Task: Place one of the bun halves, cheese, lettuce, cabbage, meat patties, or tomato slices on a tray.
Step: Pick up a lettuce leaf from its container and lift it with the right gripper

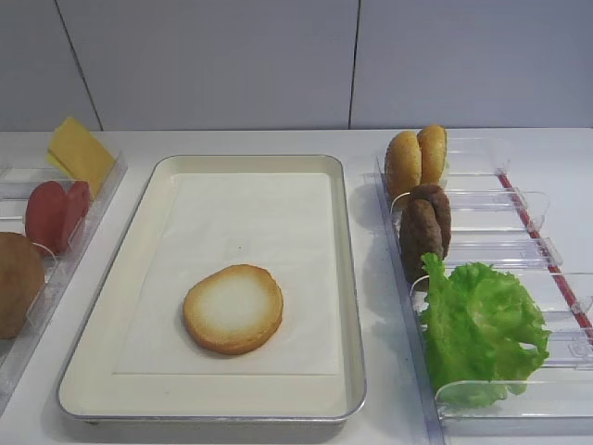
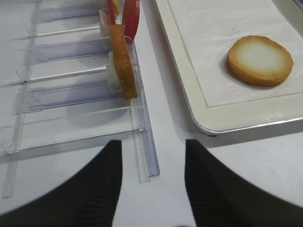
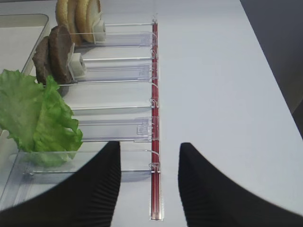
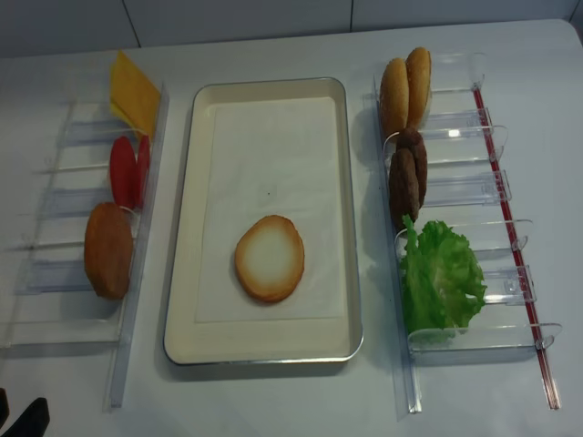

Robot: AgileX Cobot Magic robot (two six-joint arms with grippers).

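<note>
The right gripper (image 3: 149, 189) hangs with jaws apart and empty over the clear bin rack (image 3: 142, 127), the lettuce (image 3: 35, 118) just left of it. Beyond stand the meat patties (image 3: 54, 56) and bun halves (image 3: 78, 19), upright. The left gripper (image 2: 151, 189), also spread and empty, sits beside the tray (image 2: 189, 94), where one bun half (image 2: 260, 59) lies flat.

Black, finely ribbed gripper fingers (image 3: 80, 194) — seemingly rubbery.
</note>
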